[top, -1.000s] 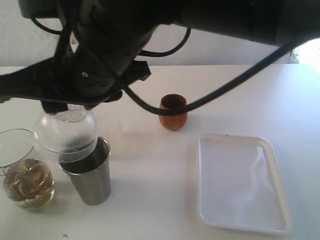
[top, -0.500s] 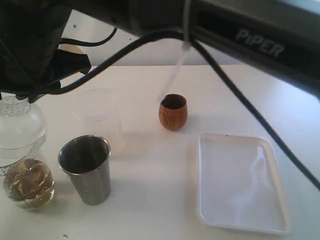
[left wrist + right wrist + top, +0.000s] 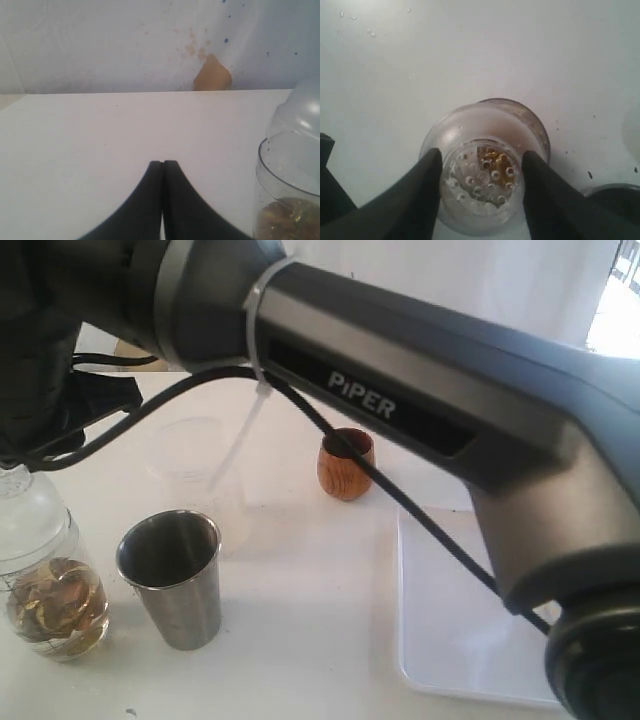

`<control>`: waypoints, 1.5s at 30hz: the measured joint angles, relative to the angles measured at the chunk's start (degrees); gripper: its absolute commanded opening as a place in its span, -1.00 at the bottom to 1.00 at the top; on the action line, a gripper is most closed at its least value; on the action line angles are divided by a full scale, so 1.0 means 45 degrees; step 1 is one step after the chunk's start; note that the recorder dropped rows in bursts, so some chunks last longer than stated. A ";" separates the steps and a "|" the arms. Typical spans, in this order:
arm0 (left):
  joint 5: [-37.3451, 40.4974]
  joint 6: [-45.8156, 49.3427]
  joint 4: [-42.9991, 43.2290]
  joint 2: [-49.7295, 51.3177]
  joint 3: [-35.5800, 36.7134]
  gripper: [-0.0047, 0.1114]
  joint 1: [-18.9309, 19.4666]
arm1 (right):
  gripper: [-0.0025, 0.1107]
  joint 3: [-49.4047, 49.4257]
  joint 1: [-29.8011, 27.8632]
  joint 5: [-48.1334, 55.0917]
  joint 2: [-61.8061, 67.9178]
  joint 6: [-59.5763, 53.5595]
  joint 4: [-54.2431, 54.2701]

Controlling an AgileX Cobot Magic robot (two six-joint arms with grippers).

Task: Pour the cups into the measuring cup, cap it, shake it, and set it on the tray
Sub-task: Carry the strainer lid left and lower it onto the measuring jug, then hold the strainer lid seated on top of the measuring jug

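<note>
Clear domed plastic lid with small holes is sitting pinched between the two black fingers of the right gripper, one finger pressing on each side of it. Directly under this gripper, the clear cylindrical plastic measuring cup with printed marks is standing upright on the white table, with brownish-gold pieces lying in liquid at its bottom. The lid is covering the cup's mouth; I cannot tell if it is fully seated.

Tapered stainless-steel tumbler is standing upright near the right gripper, just beside the measuring cup and not touching it. Frosted unmarked plastic cup is standing a bit further off from that gripper. Small rounded brown wooden cup is standing upright well apart from the right gripper, with a black cable crossing in front of it. Shallow white rectangular plastic tray is lying furthest from the right gripper, partly hidden by the grey right arm, which is reaching across the table.

Left gripper is showing its fingers pressed together with nothing between them. The measuring cup is standing near it, off to one side and not touching.
</note>
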 measured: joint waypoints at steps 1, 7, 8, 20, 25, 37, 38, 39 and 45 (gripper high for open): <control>0.0000 0.0000 0.0000 0.0000 0.0000 -0.92 0.0000 | -0.96 -0.0050 -0.0003 0.0000 0.0082 -0.0004 0.0056; 0.0000 0.0000 0.0000 0.0000 0.0000 -0.92 0.0000 | -0.96 -0.0354 -0.0003 -0.0024 0.0336 -0.0076 0.0013; 0.0000 0.0000 0.0000 0.0000 0.0000 -0.92 0.0000 | -0.96 -0.0354 0.0004 -0.0024 0.0333 -0.0102 0.0013; 0.0000 0.0000 0.0000 0.0000 0.0000 -0.92 0.0000 | -0.96 -0.0482 0.0025 0.0768 0.0411 -0.0168 -0.0669; 0.0000 0.0000 0.0000 0.0000 0.0000 -0.92 0.0000 | -0.96 -0.0482 0.0056 0.0518 0.0439 -0.0191 -0.0669; 0.0000 0.0000 0.0000 0.0000 0.0000 -0.92 0.0000 | -0.96 -0.0482 0.0084 0.0092 0.0439 -0.0191 -0.0669; 0.0000 0.0000 0.0000 0.0000 0.0000 -0.92 0.0000 | -0.96 -0.0482 0.0084 0.0139 0.0439 -0.0191 -0.0669; 0.0000 0.0000 0.0000 0.0000 0.0000 -0.92 0.0000 | -0.96 -0.0482 0.0084 0.0212 0.0466 -0.0191 -0.0669; 0.0000 0.0000 0.0000 0.0000 0.0000 -0.92 0.0000 | -0.96 -0.0482 0.0084 0.0479 0.0576 -0.0191 -0.0669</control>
